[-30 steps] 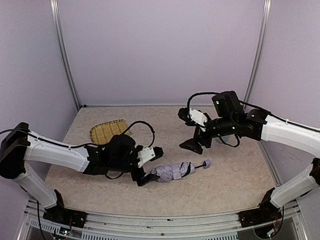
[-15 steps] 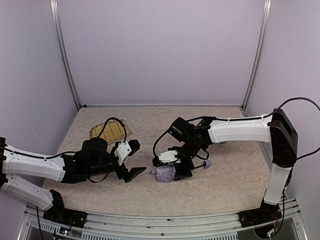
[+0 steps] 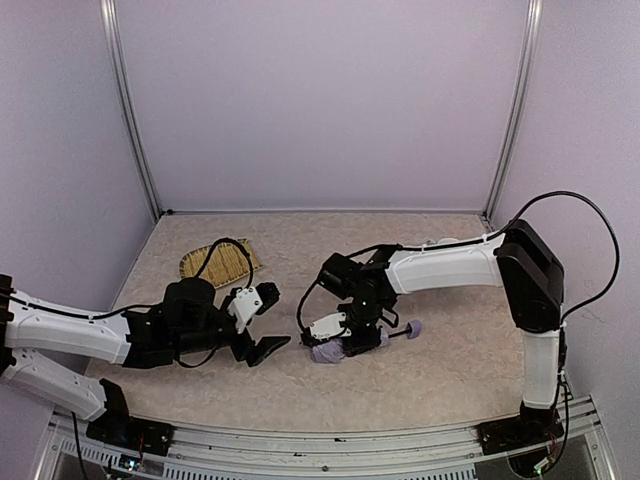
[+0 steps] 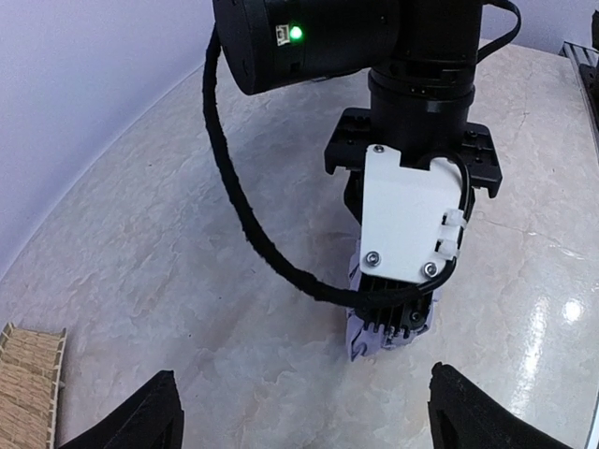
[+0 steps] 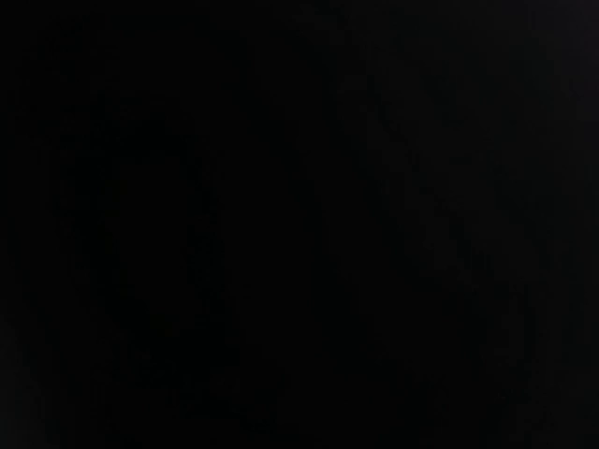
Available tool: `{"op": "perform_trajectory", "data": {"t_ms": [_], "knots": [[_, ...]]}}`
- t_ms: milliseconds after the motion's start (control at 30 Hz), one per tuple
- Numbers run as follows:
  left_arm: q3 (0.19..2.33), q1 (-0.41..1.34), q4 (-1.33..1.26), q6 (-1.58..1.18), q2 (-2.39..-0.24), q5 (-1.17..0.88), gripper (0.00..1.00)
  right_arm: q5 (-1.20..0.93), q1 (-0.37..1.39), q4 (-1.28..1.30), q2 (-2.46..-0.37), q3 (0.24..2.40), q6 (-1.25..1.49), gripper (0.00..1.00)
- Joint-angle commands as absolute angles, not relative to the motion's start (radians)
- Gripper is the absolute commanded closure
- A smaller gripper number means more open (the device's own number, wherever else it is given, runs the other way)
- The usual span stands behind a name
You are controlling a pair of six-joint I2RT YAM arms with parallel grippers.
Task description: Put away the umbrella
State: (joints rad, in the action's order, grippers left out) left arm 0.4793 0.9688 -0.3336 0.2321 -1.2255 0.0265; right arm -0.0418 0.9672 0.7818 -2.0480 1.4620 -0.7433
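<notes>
Find left gripper (image 4: 309,421) nearest, spread wide, gripping nothing. See umbrella (image 3: 325,352) just beyond, folded, crumpled lavender, lying mid-table (image 3: 450,380), knob (image 3: 414,328) rightward. Note right gripper (image 3: 352,336) pressed onto fabric; cannot tell finger spacing, wrist view black. Note green lamp (image 4: 297,34) lit.

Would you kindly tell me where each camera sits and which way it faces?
Top external: above and behind the bases, looking down on the table; both arms show.
Left wrist: on the left arm, looking past its open left claw at the right claw on the umbrella.
Right wrist: all black, nothing to tell.
Shared: top and left wrist both show right claw and umbrella.
</notes>
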Motion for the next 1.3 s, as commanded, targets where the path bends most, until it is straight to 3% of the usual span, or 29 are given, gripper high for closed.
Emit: {"op": "perform_trajectory", "data": {"t_ms": [0, 200, 500, 733, 833, 967, 1133, 1267], "knots": [[0.468, 0.961, -0.354, 0.229, -1.195, 0.040, 0.12, -0.020, 0.994, 0.784, -2.065, 1.504, -0.731, 0.76], [0.466, 0.934, -0.341, 0.157, -1.089, 0.271, 0.11, -0.136, 0.981, 0.605, -1.965, 1.544, -0.663, 1.00], [0.447, 0.913, -0.349, 0.095, -0.715, 0.405, 0.11, -0.339, 0.889, -0.119, -1.844, 1.654, -0.345, 1.00], [0.506, 0.905, -0.256, 0.065, -0.623, 0.467, 0.11, -0.354, 0.926, -0.782, -1.768, 1.724, -0.025, 1.00], [0.520, 0.901, -0.227, 0.041, -0.626, 0.452, 0.11, -0.307, 0.956, -1.019, -1.716, 1.582, 0.021, 1.00], [0.500, 0.896, -0.236, 0.025, -0.658, 0.409, 0.12, -0.216, 0.964, -1.196, -1.721, 1.157, 0.055, 1.00], [0.473, 0.886, -0.250, 0.017, -0.717, 0.392, 0.12, -0.071, 1.009, -1.307, -2.116, 0.749, 0.227, 1.00], [0.478, 0.875, -0.257, 0.027, -0.770, 0.369, 0.12, -0.007, 1.058, -1.251, -2.130, 0.673, 0.156, 1.00]]}}
